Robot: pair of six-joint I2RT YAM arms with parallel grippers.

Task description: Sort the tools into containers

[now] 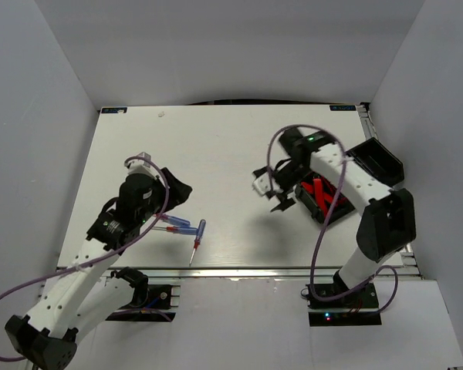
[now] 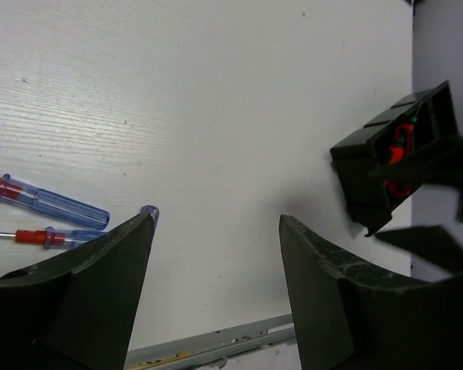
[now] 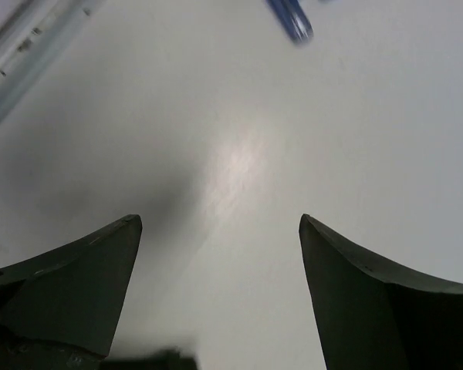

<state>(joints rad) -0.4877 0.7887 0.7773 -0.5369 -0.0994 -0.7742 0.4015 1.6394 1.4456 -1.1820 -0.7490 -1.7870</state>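
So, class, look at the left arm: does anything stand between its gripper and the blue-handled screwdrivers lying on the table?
Nothing visible does. The left gripper hangs open over the bare table. The blue-handled screwdrivers lie flat just outside one of its fingers, with only table between them.

Left arm (image 1: 85, 270): base at near-left table edge, links reaching forward and right, well above the surface. Wrist bent. Left gripper (image 1: 175, 190) points right, tilted down. Fingers (image 2: 116, 277) spread wide, inner faces dark and scuffed.

Right arm (image 1: 355, 193): base at near-right edge, lower link rising steeply, forearm folded leftward toward table centre. Right gripper (image 1: 272, 191) points left and down. Fingers (image 3: 85, 277) spread wide, held above the surface.

Grippers well apart.
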